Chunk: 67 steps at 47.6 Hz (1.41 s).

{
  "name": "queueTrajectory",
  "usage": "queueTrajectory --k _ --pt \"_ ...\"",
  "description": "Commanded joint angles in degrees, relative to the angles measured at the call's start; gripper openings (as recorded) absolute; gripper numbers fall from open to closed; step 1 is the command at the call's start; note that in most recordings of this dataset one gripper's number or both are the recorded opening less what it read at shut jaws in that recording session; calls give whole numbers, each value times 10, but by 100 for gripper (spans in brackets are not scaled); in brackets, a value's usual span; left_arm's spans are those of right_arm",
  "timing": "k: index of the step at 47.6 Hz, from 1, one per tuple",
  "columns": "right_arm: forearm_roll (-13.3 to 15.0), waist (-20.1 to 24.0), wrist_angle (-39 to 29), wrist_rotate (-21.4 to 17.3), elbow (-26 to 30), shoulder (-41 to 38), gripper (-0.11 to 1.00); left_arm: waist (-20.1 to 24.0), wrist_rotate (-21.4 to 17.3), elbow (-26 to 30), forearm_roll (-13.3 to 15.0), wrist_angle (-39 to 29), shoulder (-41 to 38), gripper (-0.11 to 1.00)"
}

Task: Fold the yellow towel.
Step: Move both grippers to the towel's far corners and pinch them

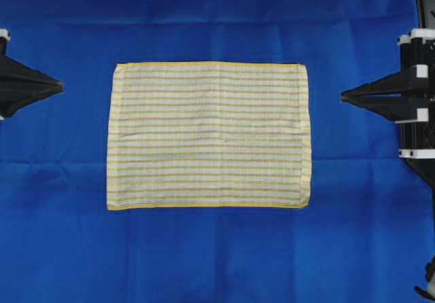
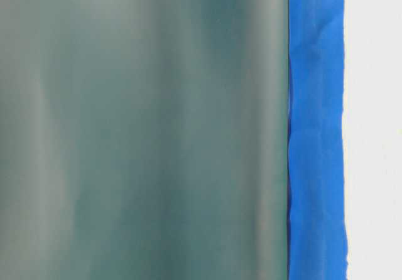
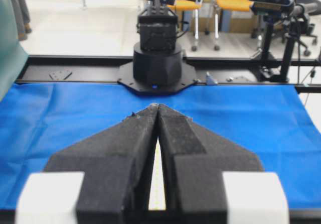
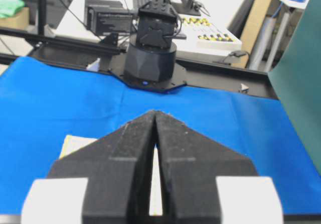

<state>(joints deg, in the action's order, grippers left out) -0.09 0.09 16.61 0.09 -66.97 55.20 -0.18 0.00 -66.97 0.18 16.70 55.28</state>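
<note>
The yellow towel (image 1: pixel 209 134) lies flat and unfolded mid-table on the blue cloth (image 1: pixel 61 235), long axis running left to right between the left gripper (image 1: pixel 60 84) and right gripper (image 1: pixel 343 96), both pinched closed, empty, roughly equally near.

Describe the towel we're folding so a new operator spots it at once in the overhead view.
Look at the blue cloth that covers the whole work surface. In its middle, between the left gripper and the right gripper, lies the yellow towel, spread flat and unfolded. It is the only striped thing there: fine yellow, white and greyish lines with a yellow hem, against plain blue.
</note>
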Motion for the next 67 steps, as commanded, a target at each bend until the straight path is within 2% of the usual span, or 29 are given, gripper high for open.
queueTrajectory --k 1,6,12,28,31,34,41,44,46,53,67 --pt "-3 -11 3 -3 11 -9 0 6 -16 14 11 -3 -10 0" --pt "-14 -26 -8 -4 18 -22 0 6 -35 23 15 -16 -20 0" --pt "-23 -53 -30 -9 25 -42 0 13 -38 25 18 -18 -47 0" --pt "-33 -140 -61 -47 19 -138 0 100 -40 27 19 -1 -189 1" --pt "-33 -150 -62 -56 22 -166 1 113 -40 25 19 15 -221 11" --pt "-33 -164 -60 -63 22 -200 11 122 -40 23 19 33 -248 27" --pt "-34 -198 -45 -69 17 -272 56 149 -40 18 19 69 -311 73" --pt "-34 -209 -27 -69 15 -308 73 163 -40 16 18 79 -336 82" --pt "-34 -214 -18 -69 15 -327 74 174 -40 14 19 86 -352 79" --pt "-40 -236 8 -69 14 -391 64 201 -40 5 19 127 -409 69" --pt "-59 -255 63 -69 8 -485 64 221 -39 4 19 185 -506 69"
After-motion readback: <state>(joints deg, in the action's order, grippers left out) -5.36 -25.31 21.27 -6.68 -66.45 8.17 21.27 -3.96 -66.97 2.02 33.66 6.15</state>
